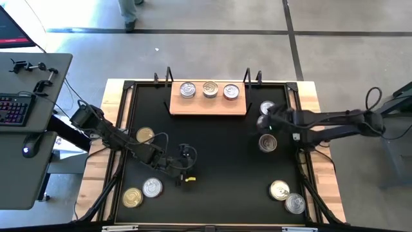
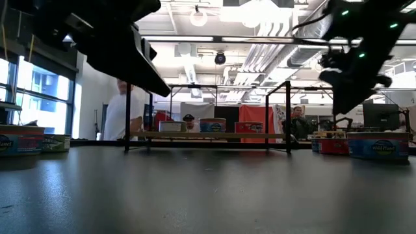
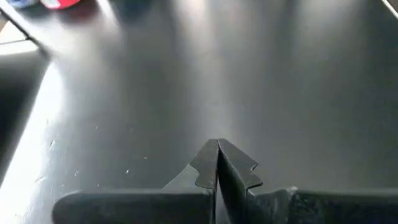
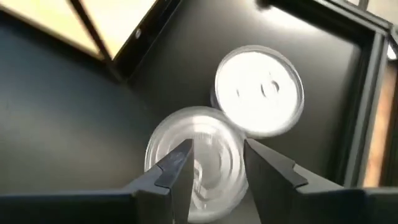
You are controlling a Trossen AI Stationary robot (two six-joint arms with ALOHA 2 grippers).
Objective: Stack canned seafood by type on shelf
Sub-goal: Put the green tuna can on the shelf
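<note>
The right gripper (image 4: 214, 165) hangs over a silver can (image 4: 193, 158) at the right side of the table, just right of the shelf (image 1: 207, 106), its fingers spread partway and straddling the can's lid rather than its sides. Whether they actually touch the can I cannot tell. A second can (image 4: 260, 99) sits touching or nearly touching the first. That looks like the main risk: a finger closing on the near can could knock the neighbour or catch its rim, and a grip across the slick lid could slip. The shelf's black upright (image 1: 249, 80) stands near the path to the board, so a low carry could clip it.

The left gripper (image 3: 217, 163) waits pressed together, empty, over bare table at front left.

3 cans (image 1: 209, 89) already sit in a row on the shelf; others lie scattered at the front left and front right of the black tabletop (image 1: 212, 154), which is smooth and slightly glossy. Beyond it, a workshop with bright ceiling lights and people standing behind the table.
</note>
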